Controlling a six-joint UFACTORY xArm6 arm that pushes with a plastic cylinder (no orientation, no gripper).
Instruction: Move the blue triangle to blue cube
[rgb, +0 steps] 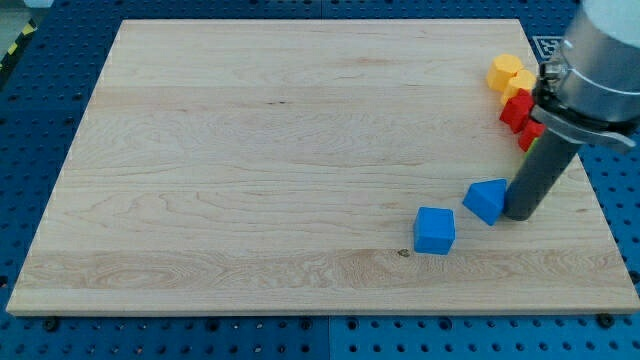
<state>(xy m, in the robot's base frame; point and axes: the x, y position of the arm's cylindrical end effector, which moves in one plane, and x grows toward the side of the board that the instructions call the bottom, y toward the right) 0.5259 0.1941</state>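
Blue perforated metal bench surrounds a pale wooden worktop (250, 150), a rectangular board with visible grain that fills most of the camera view.

Arm: enters from the view's top right, grey and silver housing, ending in a straight dark rod. This serves as the tool; it is a plain rod with no jaws, so it neither opens nor closes and has hold of nothing. The tip (519, 214) rests on the board at the lower right.

Blue triangular block (486, 199): sits immediately at 9 o'clock of the tip, touching it or very nearly so; the contact line cannot be resolved.

Blue cube (434, 230): lies at roughly 8 o'clock from the blue triangular block, near it but apart, with a strip of bare wood between them.

Other blocks: at about 12 o'clock from the tip, near the board's right edge, a yellow block cluster (511, 75) (rounded faces, exact shape unclear) sits just above a red block cluster (518, 110). The red pieces are partly hidden behind the arm housing; their shape cannot be made out.
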